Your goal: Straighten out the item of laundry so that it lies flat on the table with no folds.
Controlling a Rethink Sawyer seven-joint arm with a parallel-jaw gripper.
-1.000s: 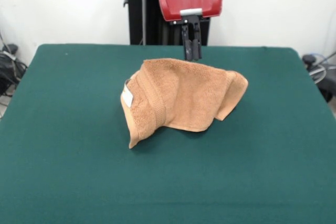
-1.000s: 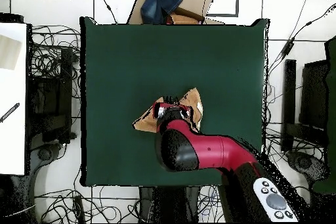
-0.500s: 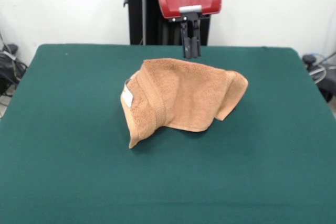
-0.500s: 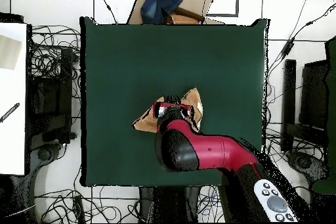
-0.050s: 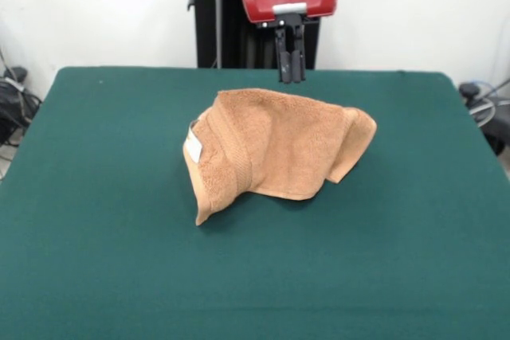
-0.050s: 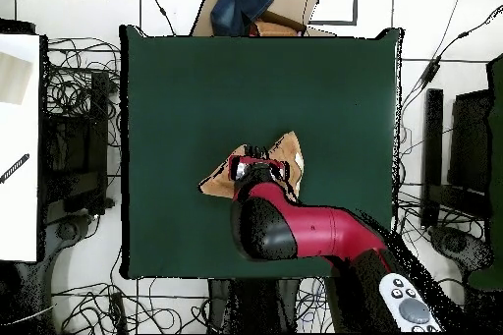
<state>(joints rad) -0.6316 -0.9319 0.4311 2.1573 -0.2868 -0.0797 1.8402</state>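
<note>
The orange-tan towel point(image 5: 271, 149) is lying crumpled and folded mid-table point(image 5: 96, 197), unchanged. The gripper point(image 5: 291, 77), fingers pressed together and holding nothing, is rising clear above its far edge, so straightening is still pending.

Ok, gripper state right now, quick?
Gripper: shut, fingers together, holding nothing, above the far edge of the towel.
</note>
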